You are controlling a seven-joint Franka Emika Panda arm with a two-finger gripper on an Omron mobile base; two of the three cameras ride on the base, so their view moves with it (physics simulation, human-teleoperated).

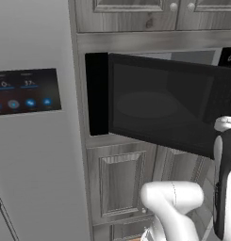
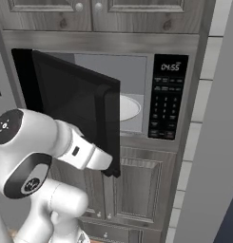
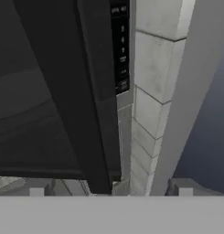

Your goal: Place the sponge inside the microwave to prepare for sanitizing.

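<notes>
The black microwave [image 2: 168,102] is built into grey wood cabinets, and its dark glass door [image 2: 70,99] stands swung out to the left. Past the door's edge I see the grey cavity [image 2: 132,71] and part of the white turntable [image 2: 128,107]. From the left base the door [image 1: 159,103] hides the cavity. My gripper [image 3: 111,192] is open low at the door's free edge, fingertips [image 3: 36,192] wide apart, with the black bar handle [image 3: 97,91] rising between them, untouched. The sponge is out of view.
The grey fridge with a blue-lit display [image 1: 25,92] stands left of the microwave. Cabinet doors [image 2: 137,190] sit below it and more cabinets [image 2: 89,7] above. A white tiled wall [image 3: 150,91] and a grey panel [image 2: 213,142] close off the right side.
</notes>
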